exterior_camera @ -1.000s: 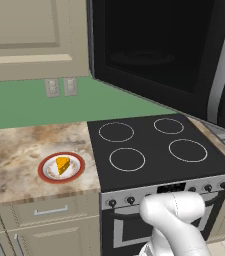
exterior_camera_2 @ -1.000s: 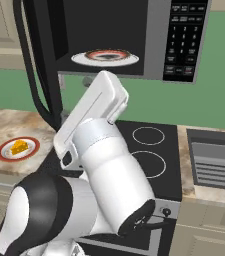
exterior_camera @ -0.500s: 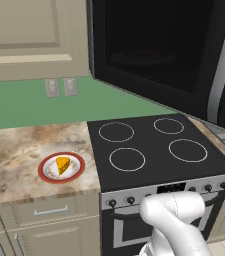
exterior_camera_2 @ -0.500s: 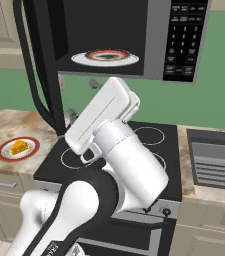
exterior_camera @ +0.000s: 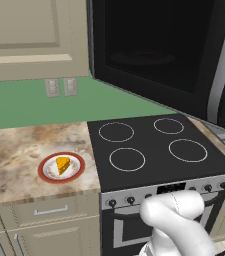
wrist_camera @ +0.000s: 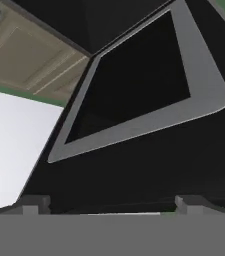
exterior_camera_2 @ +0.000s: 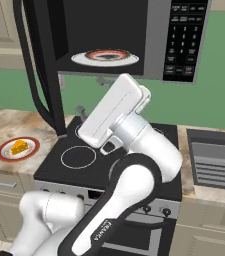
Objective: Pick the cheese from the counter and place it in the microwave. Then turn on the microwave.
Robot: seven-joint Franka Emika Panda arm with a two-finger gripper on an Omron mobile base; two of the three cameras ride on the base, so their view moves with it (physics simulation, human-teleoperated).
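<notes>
Currently I read the gripper (wrist_camera: 109, 201) as spread wide with nothing between its 2 dark fingertips (wrist_camera: 34, 202), which sit far apart at the bottom of the hand view. Ahead of them I see the inner side of the microwave door (wrist_camera: 134, 85), its dark window framed in grey.

From the right base view, the microwave (exterior_camera_2: 134, 35) hangs above the stove (exterior_camera_2: 99, 155) with its door (exterior_camera_2: 39, 75) swung open to the left. Inside sits a white plate with a red rim (exterior_camera_2: 106, 57). The arm's white forearm (exterior_camera_2: 114, 117) tilts up toward the opening, over the stovetop.

The cheese (exterior_camera: 62, 165) lies on a second red-rimmed plate (exterior_camera: 48, 172) on the counter (exterior_camera: 14, 155), just left of the stove (exterior_camera: 154, 150). It is well apart from the gripper. In the right base view, I see the same wedge (exterior_camera_2: 18, 147) at the far left. A sink (exterior_camera_2: 214, 160) lies right of the stove.
</notes>
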